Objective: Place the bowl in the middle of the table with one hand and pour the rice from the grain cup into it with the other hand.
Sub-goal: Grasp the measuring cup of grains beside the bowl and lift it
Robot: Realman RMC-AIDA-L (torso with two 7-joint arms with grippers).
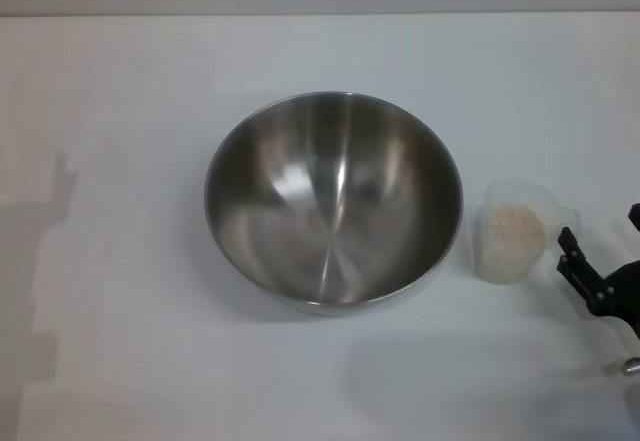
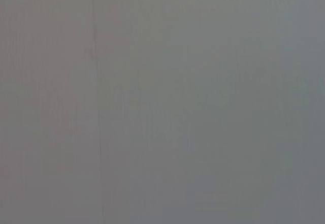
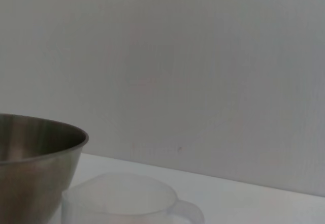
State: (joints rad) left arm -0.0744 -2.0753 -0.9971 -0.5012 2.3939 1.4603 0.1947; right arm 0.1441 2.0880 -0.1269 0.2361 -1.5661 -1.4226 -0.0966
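bowl (image 1: 333, 201) upright, empty, mid tabletop (image 1: 120, 111) | cup (image 1: 512, 229) at bowl's 3 o'clock, just beside it, upright, rice (image 1: 516, 227) inside | right hand (image 1: 600, 266) at cup's 3 o'clock, near, not touching, fingers apart, holding nothing | left hand out of view

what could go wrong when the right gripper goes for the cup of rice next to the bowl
The grain cup is small, looks light and stands close beside the bowl; a slightly off approach by the right gripper might tip it, spilling the rice on the table.

The cup's handle points toward the gripper, so the fingers could catch it and turn the cup.

The left gripper is not in view.
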